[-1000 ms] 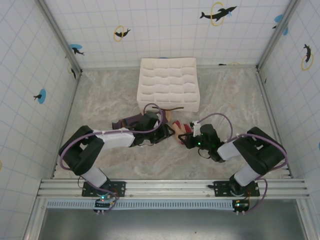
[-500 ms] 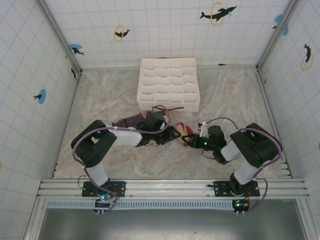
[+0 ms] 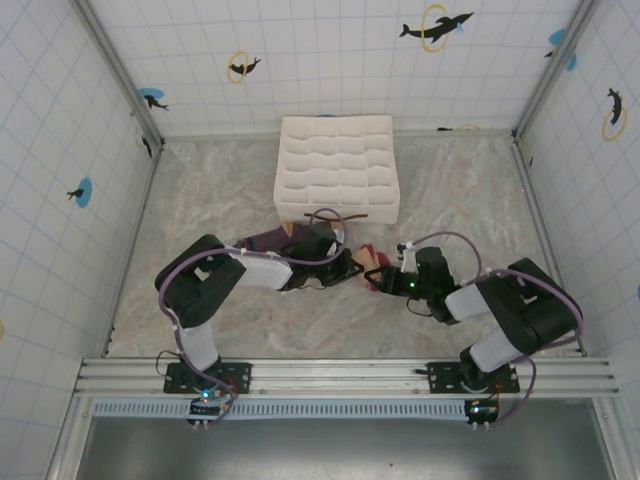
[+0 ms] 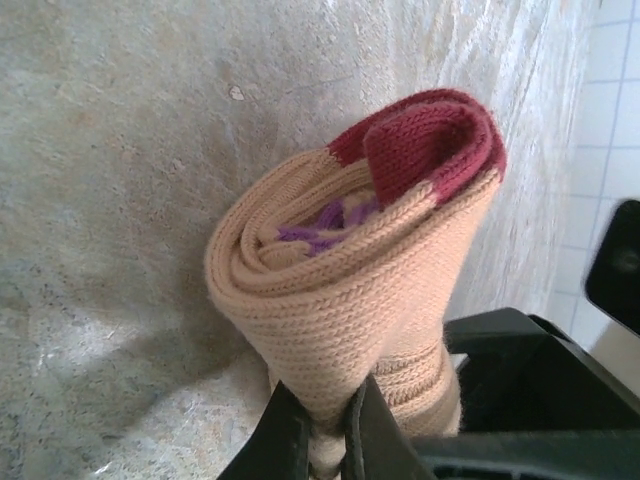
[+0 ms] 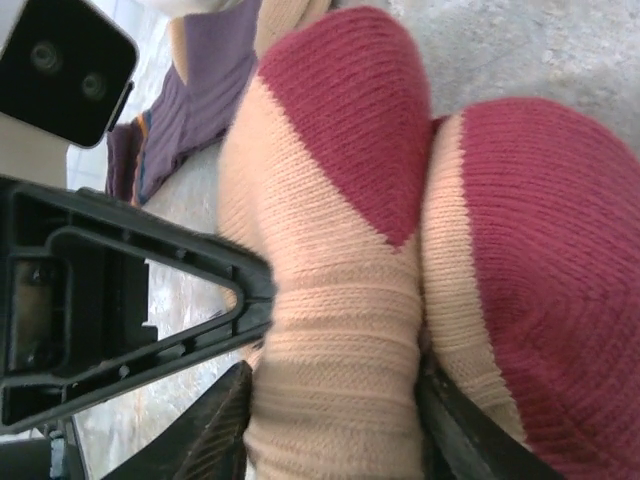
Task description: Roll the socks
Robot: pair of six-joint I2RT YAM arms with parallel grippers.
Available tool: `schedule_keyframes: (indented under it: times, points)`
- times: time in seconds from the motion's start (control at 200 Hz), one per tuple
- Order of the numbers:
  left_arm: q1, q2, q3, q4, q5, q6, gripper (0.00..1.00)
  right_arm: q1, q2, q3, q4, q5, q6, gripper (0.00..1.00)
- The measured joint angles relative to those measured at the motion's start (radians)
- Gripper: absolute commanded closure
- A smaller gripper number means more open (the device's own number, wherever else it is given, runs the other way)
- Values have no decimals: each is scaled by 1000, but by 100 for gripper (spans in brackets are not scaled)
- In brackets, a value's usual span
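Observation:
The beige sock [image 4: 350, 270] with dark red toe is wound into a roll that stands on the marble floor, with purple threads showing in its core. My left gripper [image 4: 325, 435] is shut on a fold of beige fabric at the roll's lower edge. From the other side my right gripper [image 5: 335, 430] stands open, one finger [image 5: 230, 425] on each flank of the same roll [image 5: 340, 250]. From above, both grippers [image 3: 347, 268] [image 3: 388, 281] meet at the roll [image 3: 368, 262]. The dark purple sock [image 3: 265, 240] trails flat to the left behind the left arm.
The white gridded organiser box [image 3: 336, 166] sits just behind the grippers. Tiled walls close in the floor on three sides. The metal rail [image 3: 340, 378] with both arm bases runs along the near edge.
My left gripper has reached right to the roll and shut on its beige fabric. The right gripper's jaws have widened around the roll.

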Motion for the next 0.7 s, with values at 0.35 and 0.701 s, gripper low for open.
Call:
schedule_keyframes:
  times: [0.35,0.701]
  points:
    - [29,-77,21,-209,-43,35,100,202,-223,174,-483,327,-293,27]
    - [35,-140,-8,-299,-61,37,100,446,-170,238,-528,573,-523,31]
